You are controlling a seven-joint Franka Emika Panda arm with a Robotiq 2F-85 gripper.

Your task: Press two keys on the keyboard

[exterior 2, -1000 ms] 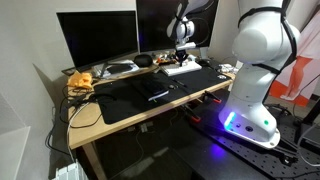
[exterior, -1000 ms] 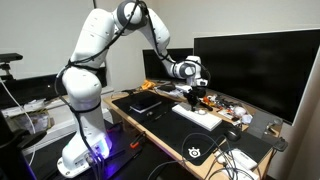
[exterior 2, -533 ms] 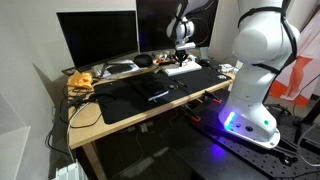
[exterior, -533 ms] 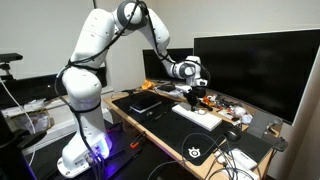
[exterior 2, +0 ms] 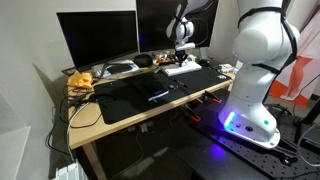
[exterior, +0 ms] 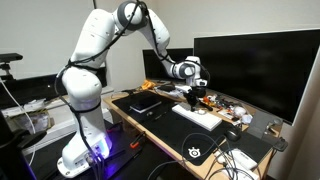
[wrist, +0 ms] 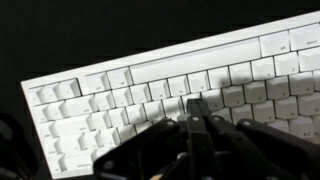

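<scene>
Two black fingers (wrist: 190,135) closed over flat white square-keyed keyboard (wrist: 100,100).

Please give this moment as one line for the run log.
phase: key press | gripper: shut, pointing at keyboard middle rows | contact: cannot tell
</scene>
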